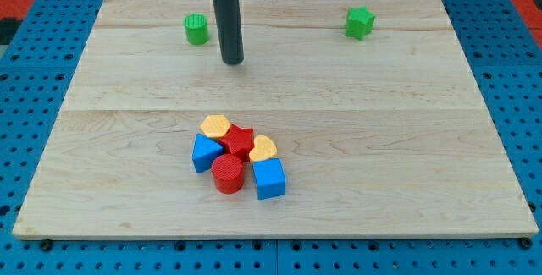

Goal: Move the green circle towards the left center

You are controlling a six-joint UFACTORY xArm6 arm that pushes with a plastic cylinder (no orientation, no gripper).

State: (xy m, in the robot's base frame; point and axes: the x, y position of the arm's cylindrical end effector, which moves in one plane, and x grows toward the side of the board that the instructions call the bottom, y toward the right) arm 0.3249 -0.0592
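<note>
The green circle is a small green cylinder near the view's top left of the wooden board. My tip is the lower end of the dark rod. It stands a little to the right of the green circle and slightly below it, not touching it. A green star sits at the view's top right, far from the tip.
A tight cluster lies below the board's centre: a yellow block, a red star, a yellow heart-like block, a blue block, a red cylinder and a blue cube. Blue pegboard surrounds the board.
</note>
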